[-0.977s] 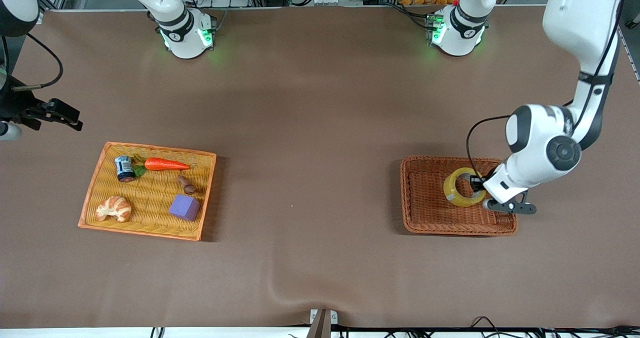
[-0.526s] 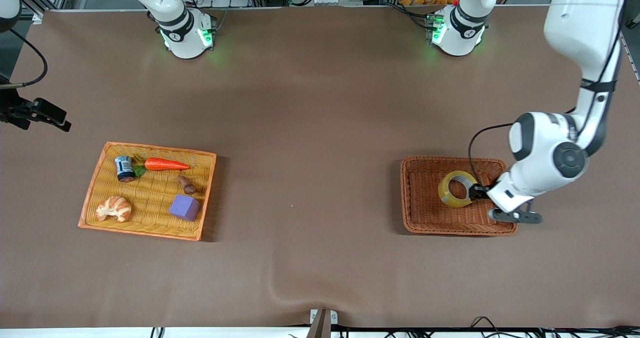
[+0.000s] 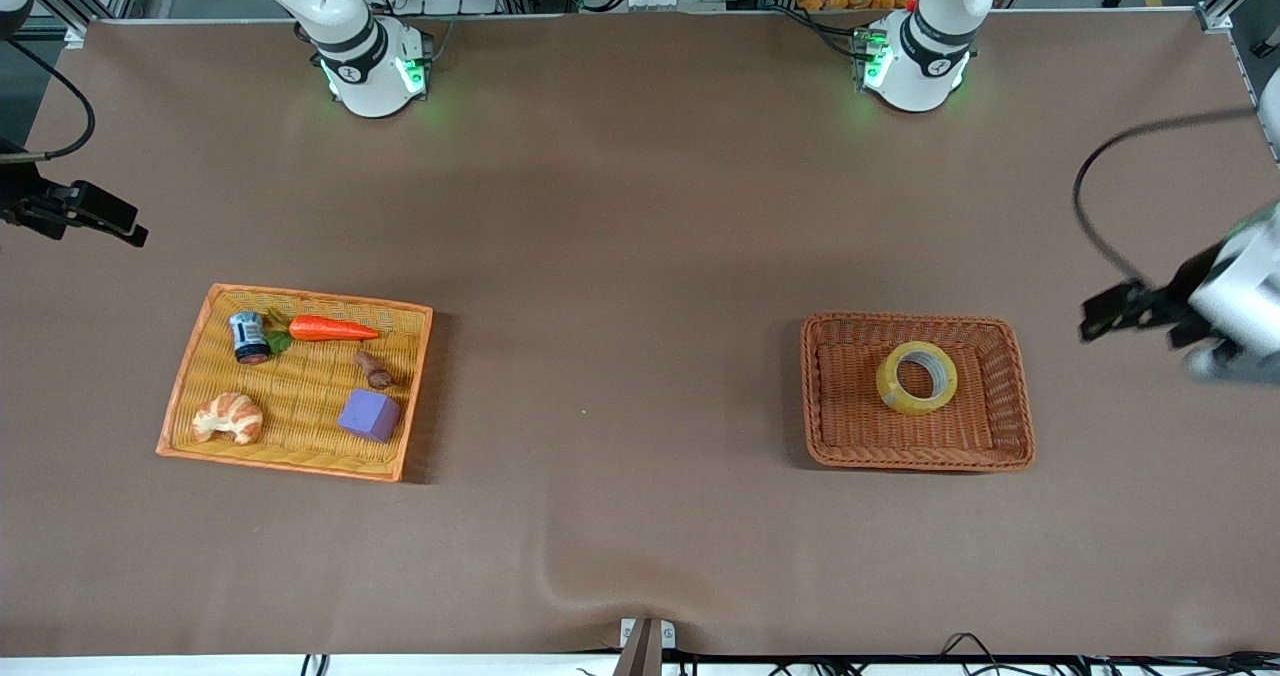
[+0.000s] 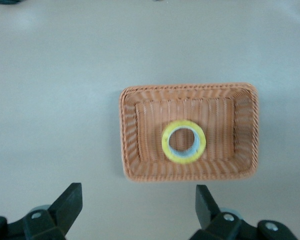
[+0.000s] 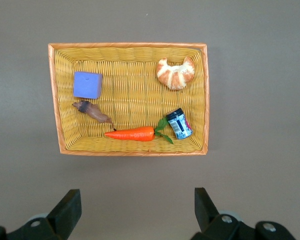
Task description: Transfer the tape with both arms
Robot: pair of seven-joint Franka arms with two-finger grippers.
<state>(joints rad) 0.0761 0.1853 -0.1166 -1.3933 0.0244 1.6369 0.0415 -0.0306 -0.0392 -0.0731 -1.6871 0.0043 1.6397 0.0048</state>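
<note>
The tape, a yellowish ring with a grey core, lies flat in the brown wicker basket toward the left arm's end of the table. In the left wrist view the tape sits in the middle of the basket. My left gripper is open and empty, up in the air over bare table past the basket's end; the wrist view shows its gripper spread wide. My right gripper is open and empty, waiting over the table's edge at the right arm's end, also seen in its wrist view.
A yellow wicker tray toward the right arm's end holds a croissant, a purple block, a carrot, a small jar and a brown piece. The tray shows in the right wrist view.
My left gripper let go of the tape and pulled up and away toward the left arm's end of the table. The tape settled flat in the basket. The right gripper barely moved.
</note>
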